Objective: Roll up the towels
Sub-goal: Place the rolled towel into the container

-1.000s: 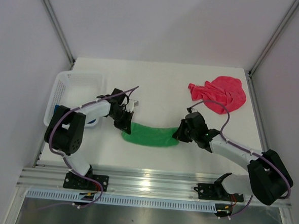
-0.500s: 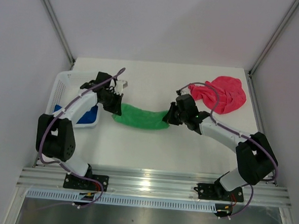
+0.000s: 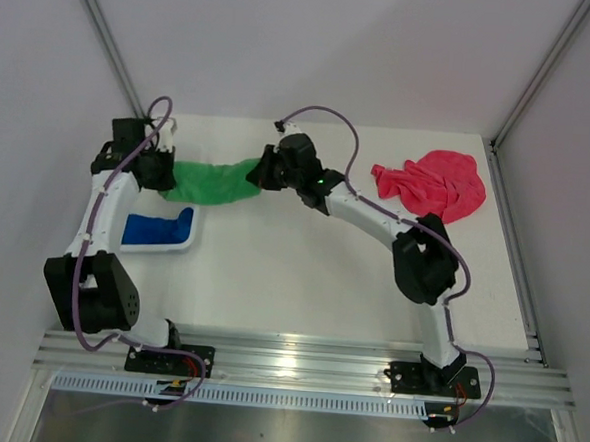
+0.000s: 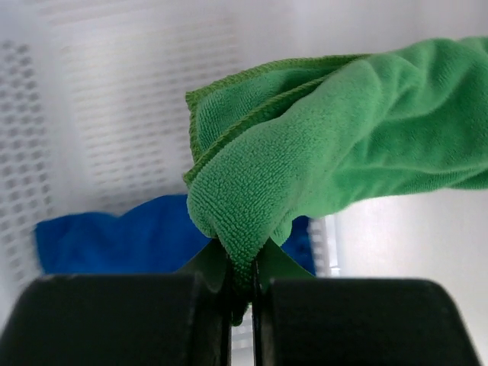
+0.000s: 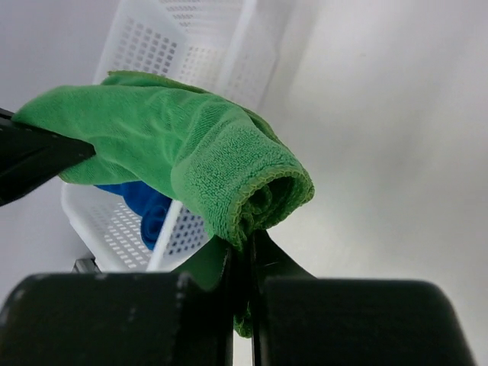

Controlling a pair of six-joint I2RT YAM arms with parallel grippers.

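Two grippers, left [image 3: 161, 170] and right [image 3: 263, 172], are each clamped on one end of the rolled green towel [image 3: 212, 179], held aloft at the white basket's [image 3: 187, 236] far side; blue towel [image 3: 154, 228] lies inside it; pink-red towel [image 3: 432, 184] sits crumpled far right.

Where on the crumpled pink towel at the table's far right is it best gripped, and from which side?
Probably the narrow flap sticking out at the left edge of the pink towel. It looks flatter than the bunched mound beside it, so come down from above on that left side and pinch across it.
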